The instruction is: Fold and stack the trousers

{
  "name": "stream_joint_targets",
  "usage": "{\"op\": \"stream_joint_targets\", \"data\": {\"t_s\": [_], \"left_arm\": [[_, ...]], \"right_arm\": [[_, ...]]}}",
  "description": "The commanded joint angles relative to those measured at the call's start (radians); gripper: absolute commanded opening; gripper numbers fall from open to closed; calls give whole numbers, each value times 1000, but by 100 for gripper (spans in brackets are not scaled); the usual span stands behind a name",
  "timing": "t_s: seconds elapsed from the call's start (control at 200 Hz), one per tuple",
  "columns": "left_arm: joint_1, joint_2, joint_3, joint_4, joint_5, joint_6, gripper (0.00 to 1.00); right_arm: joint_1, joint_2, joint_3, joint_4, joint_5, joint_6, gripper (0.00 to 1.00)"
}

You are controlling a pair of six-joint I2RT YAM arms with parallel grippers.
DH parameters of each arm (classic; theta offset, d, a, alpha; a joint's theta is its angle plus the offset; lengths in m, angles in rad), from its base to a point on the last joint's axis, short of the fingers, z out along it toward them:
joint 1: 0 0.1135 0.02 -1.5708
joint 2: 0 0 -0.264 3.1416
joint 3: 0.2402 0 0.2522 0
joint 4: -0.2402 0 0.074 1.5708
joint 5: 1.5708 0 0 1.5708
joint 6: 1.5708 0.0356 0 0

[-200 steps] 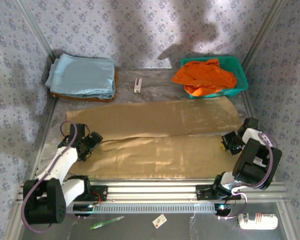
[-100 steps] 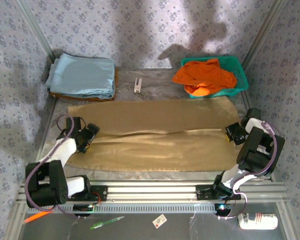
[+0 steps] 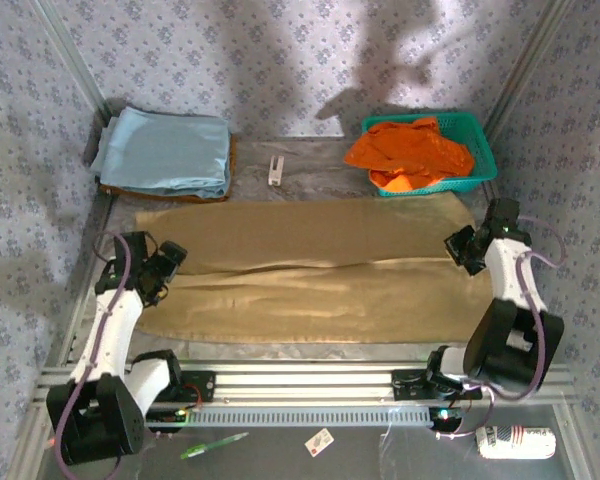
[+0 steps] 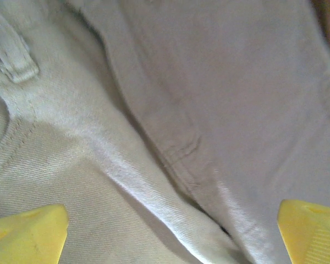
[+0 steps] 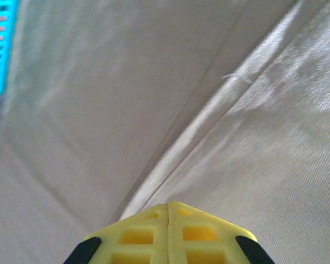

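We find the trousers (image 3: 310, 270) spread flat lengthwise across the desk (image 3: 310, 165), apparently so each arm can take one end, the left end effector (image 3: 165, 262) gaping over the waistband, the right end effector (image 3: 462, 247) closed and empty at the opposite end.

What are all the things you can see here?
trousers: one, tan, spread flat mid-table
folded cloth: one, light blue, far left corner
basket: one, teal, far right corner
garment: one, orange, in the basket
small piece: one, white, between cloth and basket
pen: one, green, near edge
card: one, white, beside the pen
container: one, white, near right corner
left gripper: one, yellow fingers, open, over trousers' left end
right gripper: one, yellow fingers, shut, over trousers' right end
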Motion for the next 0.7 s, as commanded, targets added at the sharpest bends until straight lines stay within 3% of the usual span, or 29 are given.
{"op": "stream_joint_targets", "data": {"t_s": [0.0,0.17,0.265,0.42,0.695], "left_arm": [[23,-77,83,-122,-3,46,100],[51,-173,137,-212,-11,110,100],[52,-204,128,-212,-6,163,99],[53,-248,86,-204,-53,125,91],[59,-312,52,-302,-206,3,93]], "right_arm": [[43,-114,-41,-96,-24,-19,15],[171,-272,-152,-105,-37,-16,43],[263,-323,-216,-85,-19,20,45],[389,-339,-244,-81,49,43,46],[473,-340,-268,-26,103,48,44]]}}
